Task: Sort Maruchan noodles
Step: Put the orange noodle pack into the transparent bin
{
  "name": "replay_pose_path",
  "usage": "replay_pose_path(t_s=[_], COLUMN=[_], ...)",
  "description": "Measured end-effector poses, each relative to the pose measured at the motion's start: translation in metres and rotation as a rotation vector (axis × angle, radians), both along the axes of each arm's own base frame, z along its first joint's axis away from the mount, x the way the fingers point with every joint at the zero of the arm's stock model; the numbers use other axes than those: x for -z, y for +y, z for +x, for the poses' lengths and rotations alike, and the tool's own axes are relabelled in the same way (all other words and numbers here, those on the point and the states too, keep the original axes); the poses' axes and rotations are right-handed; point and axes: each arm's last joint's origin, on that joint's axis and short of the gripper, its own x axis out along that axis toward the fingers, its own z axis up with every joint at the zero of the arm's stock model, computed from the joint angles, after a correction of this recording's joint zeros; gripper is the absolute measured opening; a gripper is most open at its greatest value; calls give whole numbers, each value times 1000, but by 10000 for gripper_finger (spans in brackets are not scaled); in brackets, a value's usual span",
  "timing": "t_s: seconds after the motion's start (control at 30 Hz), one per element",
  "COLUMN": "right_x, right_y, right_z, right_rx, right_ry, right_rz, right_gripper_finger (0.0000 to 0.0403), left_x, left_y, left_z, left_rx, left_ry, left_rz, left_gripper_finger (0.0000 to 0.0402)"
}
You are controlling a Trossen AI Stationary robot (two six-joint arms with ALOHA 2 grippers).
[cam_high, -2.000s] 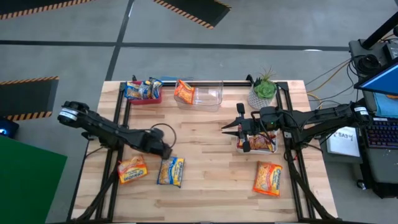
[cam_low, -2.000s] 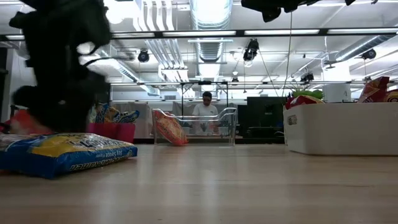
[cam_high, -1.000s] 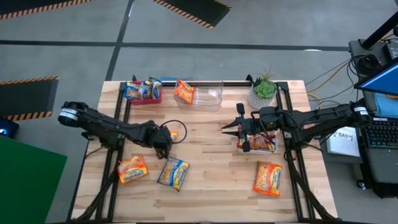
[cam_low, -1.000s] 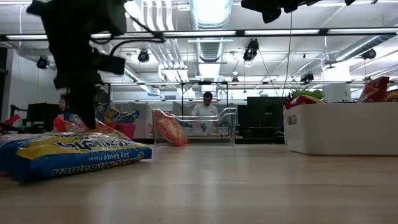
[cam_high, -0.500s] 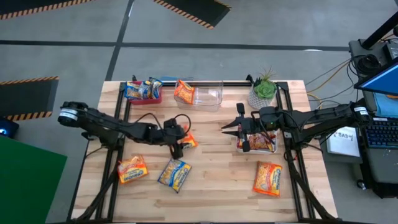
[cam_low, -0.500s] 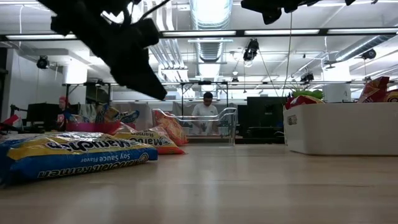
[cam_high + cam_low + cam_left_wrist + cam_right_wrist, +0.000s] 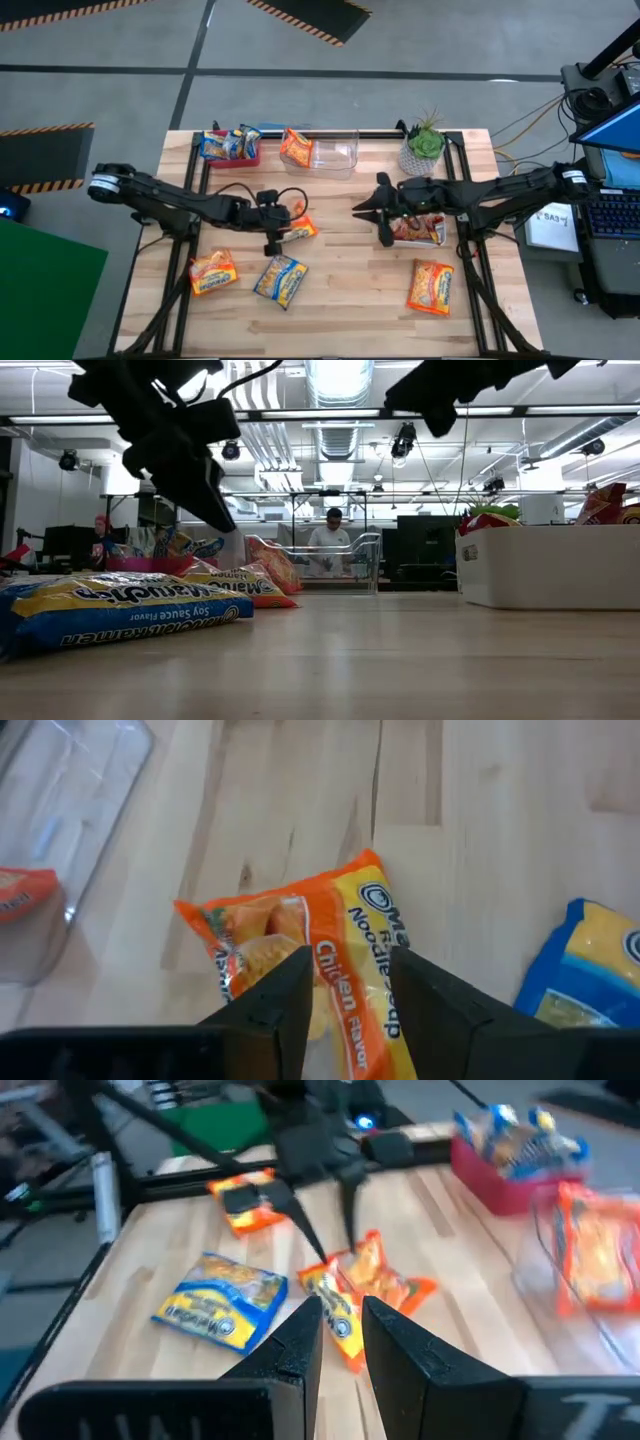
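I see my left gripper (image 7: pixel 283 240) over the orange packet (image 7: pixel 299 229) near the table (image 7: pixel 340 300) middle, fingers apart astride it, blue packet (image 7: pixel 279 279) just beside, right gripper (image 7: pixel 376 212) near the white bin (image 7: pixel 437 237), fingers nearly together, holding nothing.
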Motion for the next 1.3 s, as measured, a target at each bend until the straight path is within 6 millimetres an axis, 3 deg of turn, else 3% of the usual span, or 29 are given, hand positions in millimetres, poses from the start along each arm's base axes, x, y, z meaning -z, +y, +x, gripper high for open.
replay_pose_path(t_s=[0.2, 0.53, 0.93, 1.07, 1.3], right_x=[20, 33, 55, 63, 79], right_y=[-7, -14, -19, -25, -37], right_z=[22, 77, 138, 149, 157], right_rx=[134, 215, 279, 306, 362], right_ry=[92, 168, 312, 322, 351], right_rz=[111, 232, 289, 310, 350], right_gripper_finger=[63, 63, 64, 87, 172], left_x=[3, 22, 40, 42, 46], left_y=[2, 6, -5, -8, -9], left_z=[-17, -47, -55, -54, -51], left_rx=[9, -45, -41, -36, -33], left_ry=[-24, -122, -180, -182, -184], left_rz=[5, -55, -128, -136, -137], left_gripper_finger=[84, 52, 41, 41, 41])
